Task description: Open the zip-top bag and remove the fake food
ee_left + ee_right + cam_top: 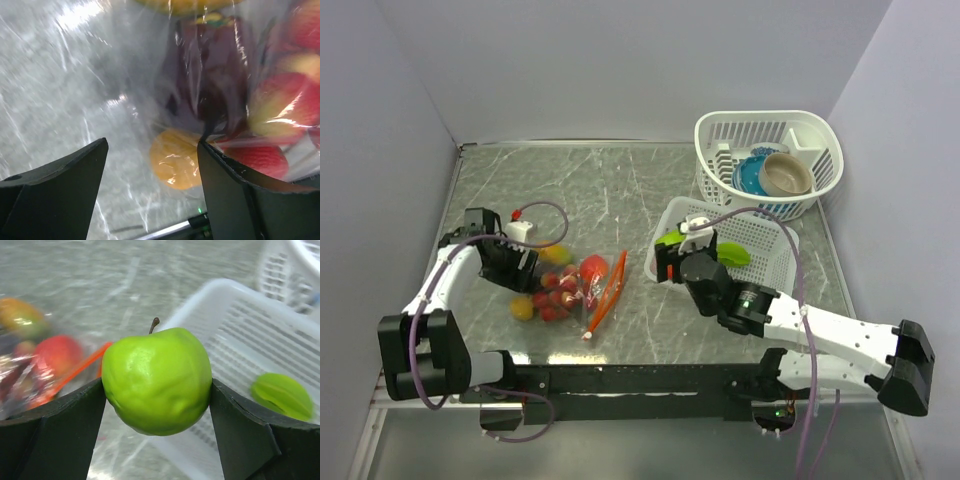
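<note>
The zip-top bag lies crumpled on the table, its orange zip strip toward the right. Fake food in red, orange and yellow shows through the film. My left gripper is at the bag's left end. In the left wrist view it stands open, nothing pinched, with an orange fruit and the clear film beside its right finger. My right gripper is shut on a green apple. It holds the apple above the left rim of the white tray.
A flat green piece lies in the white slotted tray. A white basket at the back right holds a blue bowl and a beige bowl. Grey walls close in on the left, back and right.
</note>
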You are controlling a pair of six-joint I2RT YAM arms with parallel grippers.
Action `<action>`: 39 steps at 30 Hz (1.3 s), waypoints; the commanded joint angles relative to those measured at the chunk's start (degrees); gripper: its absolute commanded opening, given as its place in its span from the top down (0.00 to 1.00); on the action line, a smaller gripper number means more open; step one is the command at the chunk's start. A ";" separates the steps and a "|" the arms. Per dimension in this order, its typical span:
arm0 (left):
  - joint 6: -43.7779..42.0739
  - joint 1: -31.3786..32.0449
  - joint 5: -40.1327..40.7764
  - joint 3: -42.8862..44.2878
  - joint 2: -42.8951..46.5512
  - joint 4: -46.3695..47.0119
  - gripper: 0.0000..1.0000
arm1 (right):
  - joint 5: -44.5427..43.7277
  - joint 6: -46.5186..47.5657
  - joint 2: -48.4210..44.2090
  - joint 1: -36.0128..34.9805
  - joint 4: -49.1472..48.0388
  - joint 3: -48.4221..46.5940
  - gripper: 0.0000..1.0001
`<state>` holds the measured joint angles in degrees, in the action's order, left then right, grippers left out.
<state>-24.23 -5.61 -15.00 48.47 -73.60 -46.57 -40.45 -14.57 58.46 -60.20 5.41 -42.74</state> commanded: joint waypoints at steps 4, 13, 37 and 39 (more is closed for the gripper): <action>1.99 -0.11 -0.55 -0.74 -6.63 11.40 0.22 | -6.66 -2.74 0.86 9.66 4.42 1.09 0.41; 1.29 0.16 1.65 -5.84 -12.88 18.87 0.51 | -2.63 -4.60 3.42 8.71 6.11 -3.05 0.23; 3.14 0.33 -6.00 9.72 -0.58 -0.63 0.99 | -11.78 -12.43 10.12 -0.28 6.30 -3.68 0.43; 3.13 0.42 -5.48 9.10 -0.14 -0.46 0.99 | -9.57 -12.32 5.28 3.15 4.35 -2.44 0.44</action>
<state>-21.58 -5.41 -18.50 57.21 -75.31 -42.96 -48.84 -25.04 72.40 -62.92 12.69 -47.07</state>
